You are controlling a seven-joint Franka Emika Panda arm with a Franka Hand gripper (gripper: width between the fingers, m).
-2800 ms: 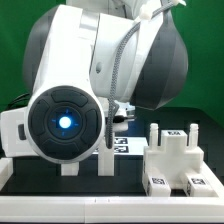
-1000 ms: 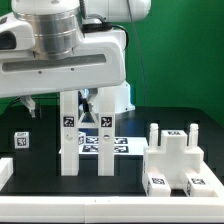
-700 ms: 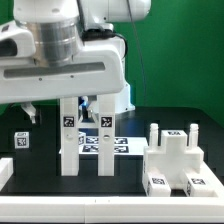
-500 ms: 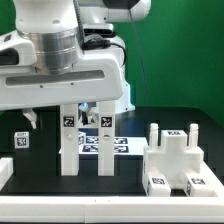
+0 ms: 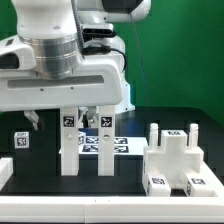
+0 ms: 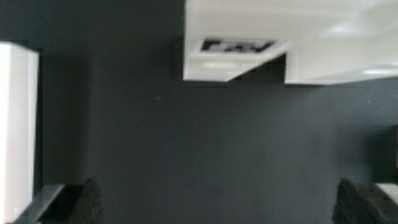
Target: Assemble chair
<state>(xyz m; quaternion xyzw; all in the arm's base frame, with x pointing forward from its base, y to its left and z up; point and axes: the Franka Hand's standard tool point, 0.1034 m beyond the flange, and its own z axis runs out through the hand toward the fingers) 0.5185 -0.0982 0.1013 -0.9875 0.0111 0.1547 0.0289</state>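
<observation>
In the exterior view, two upright white chair legs (image 5: 68, 148) (image 5: 107, 146) with tags stand in the middle of the black table. A blocky white part-built chair piece (image 5: 176, 160) with pegs on top stands at the exterior view's right. A small tagged white piece (image 5: 20, 141) lies at the left. My gripper (image 5: 60, 116) hangs low in front of the legs, close to the camera. In the wrist view the gripper (image 6: 217, 205) is open, with only black table between its dark fingertips (image 6: 73, 202). A tagged white chair part (image 6: 267, 45) lies ahead of them.
The marker board (image 5: 94, 143) lies flat behind the two legs. The table's white raised border (image 5: 60, 188) runs along the front. A white strip (image 6: 16, 120) shows at one side of the wrist view. A green backdrop closes the back.
The arm has swung round from facing the camera. Over the last second the hand has sunk a little in front of the two legs. The jaws have stayed open.
</observation>
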